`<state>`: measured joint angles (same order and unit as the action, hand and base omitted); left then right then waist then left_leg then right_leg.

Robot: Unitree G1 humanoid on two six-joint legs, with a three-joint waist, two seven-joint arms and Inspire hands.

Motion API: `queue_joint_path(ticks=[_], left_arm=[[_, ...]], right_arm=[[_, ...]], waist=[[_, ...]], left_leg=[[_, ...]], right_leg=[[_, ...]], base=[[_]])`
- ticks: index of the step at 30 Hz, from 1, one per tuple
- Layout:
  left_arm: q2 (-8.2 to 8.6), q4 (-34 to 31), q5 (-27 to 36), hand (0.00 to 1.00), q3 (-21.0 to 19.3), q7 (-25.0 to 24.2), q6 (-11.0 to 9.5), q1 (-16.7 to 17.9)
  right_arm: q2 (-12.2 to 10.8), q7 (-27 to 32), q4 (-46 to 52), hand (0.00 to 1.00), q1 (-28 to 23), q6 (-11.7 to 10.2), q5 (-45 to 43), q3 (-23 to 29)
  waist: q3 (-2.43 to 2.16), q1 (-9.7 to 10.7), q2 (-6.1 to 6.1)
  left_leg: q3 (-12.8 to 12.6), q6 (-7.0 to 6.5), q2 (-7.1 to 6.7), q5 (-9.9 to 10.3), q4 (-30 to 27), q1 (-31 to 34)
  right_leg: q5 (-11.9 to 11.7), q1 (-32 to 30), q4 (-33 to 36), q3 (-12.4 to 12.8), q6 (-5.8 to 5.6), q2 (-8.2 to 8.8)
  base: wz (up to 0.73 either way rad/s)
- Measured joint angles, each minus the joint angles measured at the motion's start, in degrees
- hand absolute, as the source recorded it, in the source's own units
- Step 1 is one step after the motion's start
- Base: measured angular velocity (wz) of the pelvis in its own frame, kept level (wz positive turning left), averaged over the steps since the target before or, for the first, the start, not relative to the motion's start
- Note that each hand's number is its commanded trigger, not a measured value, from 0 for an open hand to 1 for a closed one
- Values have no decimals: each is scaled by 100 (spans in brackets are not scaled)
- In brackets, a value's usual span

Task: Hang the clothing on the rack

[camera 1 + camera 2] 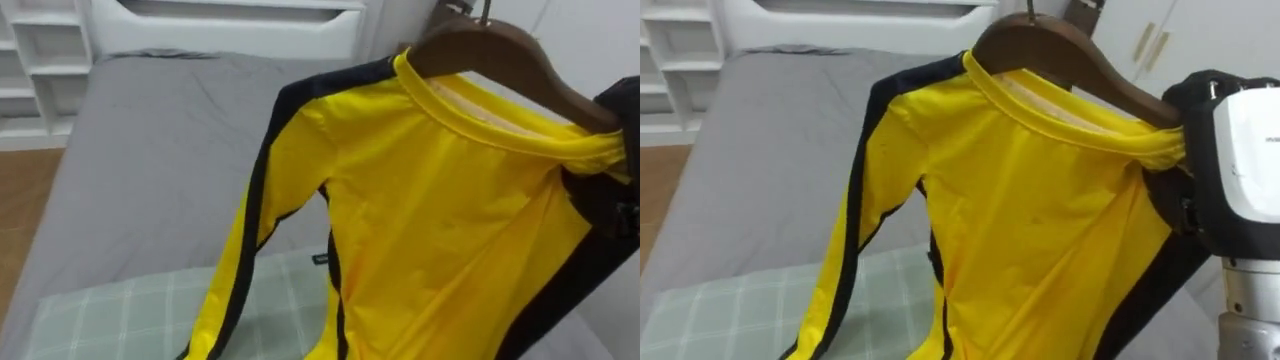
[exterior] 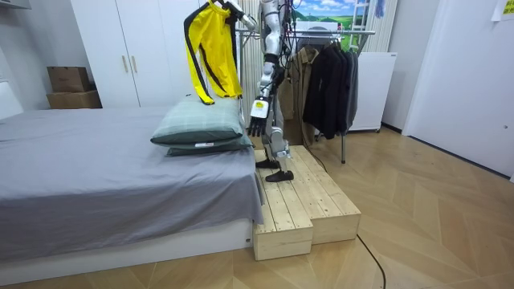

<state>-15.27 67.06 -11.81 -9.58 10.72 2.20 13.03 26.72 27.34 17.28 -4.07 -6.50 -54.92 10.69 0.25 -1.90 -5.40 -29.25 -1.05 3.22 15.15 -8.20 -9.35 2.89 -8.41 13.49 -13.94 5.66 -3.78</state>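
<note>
A yellow long-sleeved shirt (image 1: pixel 1040 220) with black side stripes hangs on a brown wooden hanger (image 1: pixel 1060 55). I hold it up high in front of me, over the bed. My right hand (image 1: pixel 1185 195) is curled round the hanger's right end through the shirt's shoulder. In the room view the shirt (image 2: pixel 210 48) dangles above the pillows, and my left hand (image 2: pixel 257 122) hangs at my side with relaxed fingers, holding nothing. I stand on a wooden platform (image 2: pixel 301 201) beside the bed.
The grey bed (image 1: pixel 160 150) lies ahead, with green checked pillows (image 2: pixel 201 124) at its near end. Behind me a clothes rack (image 2: pixel 329 32) carries dark garments (image 2: pixel 329 80). White wardrobes (image 2: pixel 136 48) and cardboard boxes (image 2: pixel 71 84) line the far wall.
</note>
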Motion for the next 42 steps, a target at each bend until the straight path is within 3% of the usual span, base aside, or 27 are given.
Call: queue_joint_path(ticks=[1, 2, 3, 4, 5, 6, 7, 8, 9, 13, 15, 16, 18, 19, 20, 21, 22, 23, 24, 25, 27, 28, 30, 35, 37, 38, 42], left_arm=[[0, 3, -1, 0, -16, 7, 4, -5], [5, 27, 0, 0, 8, 18, 52, -32], [9, 44, 2, 0, 32, 18, 79, -6], [5, 34, 0, 0, 22, 17, 164, -44], [-21, 37, 0, 0, -2, 17, 269, -42], [-49, 41, 2, 0, -53, 18, 373, -24], [-43, 46, 1, 0, -91, 18, 422, -25], [-4, 46, 1, 0, -130, 16, 481, -1], [17, 50, 1, 0, -136, 2, 501, 73], [-96, 51, -5, 0, -109, -12, 720, 130], [-198, 85, -4, 0, -92, 7, 840, 130], [-215, 116, -6, 0, -92, 16, 870, 130], [-219, 221, -3, 0, -70, 124, 1012, 127], [-214, 243, -3, 0, -55, 137, 1062, 127], [-203, 316, -4, 0, -19, 148, 1151, 127], [-199, 370, -4, 0, -19, 148, 1178, 127], [-199, 415, -2, 0, -6, 144, 1270, 127], [-187, 413, -1, 0, 36, 144, 1324, 120], [-158, 413, -1, 0, 65, 143, 1345, 98], [-139, 413, -2, 0, 88, 143, 1356, 97], [-44, 413, 1, 0, 89, 135, 1455, 99], [-15, 413, 1, 0, 89, 136, 1517, 99], [94, 394, 1, 0, 87, 136, 1666, 97], [277, 396, 19, 0, 88, 136, 1789, 96], [361, 396, 21, 0, 90, 131, 1799, 74], [375, 396, 39, 0, 89, 120, 1822, 28], [390, 404, 111, 0, 160, 109, 1839, -125]], right_arm=[[-1, 1, 0, 100, 0, 17, -31, -7], [1, 4, -7, 100, -24, 85, -92, -54], [1, 3, -9, 100, -66, 118, -103, -66], [-5, 5, -9, 100, -128, 167, -98, -106], [-7, 5, -9, 100, -153, 169, -93, -178], [-6, 5, -10, 100, -159, 140, -96, -251], [-1, 2, -20, 100, -161, 121, -97, -266], [-1, -13, -29, 100, -168, 106, -107, -285], [-2, -54, -28, 100, -172, 95, -107, -287], [-4, -162, -28, 100, -151, 138, -53, -292], [-9, -239, -32, 100, -104, 221, 102, -459], [-11, -258, -32, 100, -104, 224, 105, -490], [-11, -320, -35, 100, -90, 261, 122, -562], [-12, -321, -35, 100, -70, 288, 146, -615], [-13, -321, -35, 100, -13, 327, 181, -751], [-14, -323, -36, 100, 16, 345, 192, -834], [-16, -321, -36, 100, 47, 380, 248, -983], [-19, -317, -42, 100, 57, 428, 308, -1091], [-27, -319, -46, 100, 101, 504, 317, -1159], [-37, -324, -46, 100, 116, 518, 332, -1179], [-93, -344, -46, 100, 244, 540, 354, -1239], [-128, -359, -46, 100, 309, 544, 353, -1275], [-183, -360, -43, 100, 638, 628, 326, -1497], [-192, -356, -31, 100, 795, 785, 337, -1770], [-192, -358, -31, 100, 824, 795, 321, -1781], [-196, -358, -31, 100, 829, 838, 263, -1781], [-421, -398, -46, 100, 807, 906, 201, -1788]], waist=[[18, -27, 28], [84, -69, 127], [77, -70, 161], [53, -76, 193], [25, -96, 187], [4, -93, 105], [11, -71, 108], [42, 0, 143], [42, 27, 200], [30, 187, 184], [62, 170, 60], [55, 168, 26], [67, 119, 20], [60, 111, 9], [64, 99, 14], [65, 81, 15], [89, 59, -22], [113, 11, -59], [131, -10, -69], [131, -8, -68], [132, -40, -67], [131, -38, -69], [126, -15, -43], [91, -15, 83], [63, 17, 191], [60, 30, 272], [68, 128, 236]], left_leg=[[-185, 13, 48, 53, -59, -3], [-480, 35, 148, 166, -199, -5], [-615, 51, 146, 201, -207, -57], [-874, 99, 112, 269, -195, -175], [-1107, 170, 98, 316, -234, -256], [-1195, 214, 127, 341, -374, -297], [-1199, 219, 170, 338, -448, -304], [-1134, 239, 277, 324, -604, -305], [-1071, 248, 381, 319, -722, -307], [-1097, 357, 501, 257, -772, -341], [-1113, 410, 632, 227, -1079, -308], [-1113, 413, 675, 225, -1210, -280], [-1076, 459, 1010, 194, -2156, -58], [-1029, 520, 1103, 152, -2432, 6], [-875, 569, 1227, -7, -2947, 128], [-755, 548, 1254, -148, -3173, 205], [-483, 455, 1261, -414, -3513, 394], [-91, 353, 1115, -357, -3524, 520], [228, 355, 1000, -196, -3484, 744], [381, 362, 964, -130, -3423, 881], [962, 408, 696, -87, -2815, 1287], [1098, 408, 623, -87, -2585, 1348], [1622, 399, 242, -122, -1648, 1513], [2412, 291, -243, -382, -709, 1571], [2561, 284, -251, -552, -621, 1567], [2549, 227, -185, -793, -576, 1520], [2289, 160, -179, -744, -437, 1443]], right_leg=[[-25, 12, -13, -302, -21, 17], [246, -49, 417, -848, -113, 216], [433, -84, 772, -1060, -134, 435], [736, -100, 1317, -1172, -246, 897], [874, -58, 1441, -1123, -391, 1192], [882, -32, 1314, -1032, -498, 1191], [871, -4, 1241, -987, -479, 1137], [780, 78, 1069, -937, -397, 974], [708, 202, 827, -852, -396, 823], [674, 231, 615, -680, -373, 521], [708, 226, 606, -665, -220, 429], [736, 224, 618, -666, -175, 417], [814, 254, 642, -629, -37, 336], [828, 262, 659, -551, -14, 311], [868, 288, 708, -334, 49, 278], [883, 339, 723, -219, 75, 268], [889, 382, 734, 37, 128, 256], [914, 370, 778, 309, 154, 249], [919, 295, 814, 466, 173, 244], [913, 245, 822, 538, 183, 236], [890, 97, 808, 946, 189, 157], [873, 54, 809, 1084, 191, 136], [683, -91, 771, 1859, 204, -102], [285, -91, 494, 3182, 145, -554], [183, -158, 412, 3382, 75, -667], [132, -204, 383, 3443, 36, -772], [15, -220, 215, 3589, -89, -758]], base=[[-148], [-95], [-103], [-106], [-122], [-91], [-67], [-51], [-50], [-26], [-49], [-48], [-54], [-66], [-64], [-85], [-88], [-94], [-70], [-65], [-77], [-89], [-90], [-68], [-53], [-36], [-28]])
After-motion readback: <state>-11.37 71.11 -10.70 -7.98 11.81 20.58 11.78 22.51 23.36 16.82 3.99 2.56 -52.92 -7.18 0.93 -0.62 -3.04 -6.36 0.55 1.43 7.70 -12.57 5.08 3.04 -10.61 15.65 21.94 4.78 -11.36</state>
